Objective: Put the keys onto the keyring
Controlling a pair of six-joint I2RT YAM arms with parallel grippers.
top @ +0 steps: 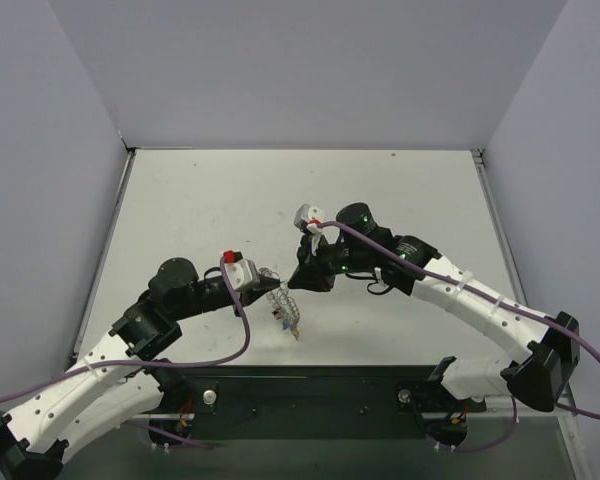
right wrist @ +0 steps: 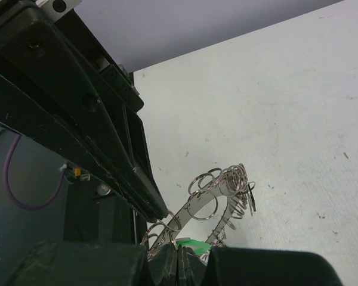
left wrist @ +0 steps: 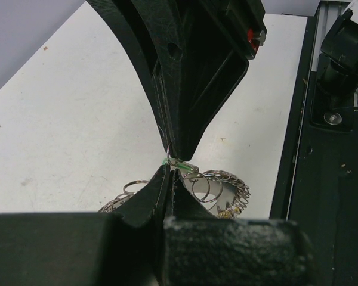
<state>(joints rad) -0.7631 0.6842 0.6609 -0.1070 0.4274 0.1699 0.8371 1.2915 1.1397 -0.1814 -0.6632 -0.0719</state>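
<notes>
From above, the left claw [top: 272,274] and right claw [top: 298,280] meet tip to tip over the bench [top: 200,200], near the middle. The keyring [top: 284,306] is just beneath them.

Left wrist: that claw is shut, seemingly pinching the keyring's rim.

Right wrist: that claw is shut too, apparently on a green key [right wrist: 191,243].

Threading looks to be under way. Next, the key's hole must be worked onto the ring's wire.

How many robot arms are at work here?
2. The left arm reaches in from the near left corner, the right arm from the near right; none seems hidden.
</notes>
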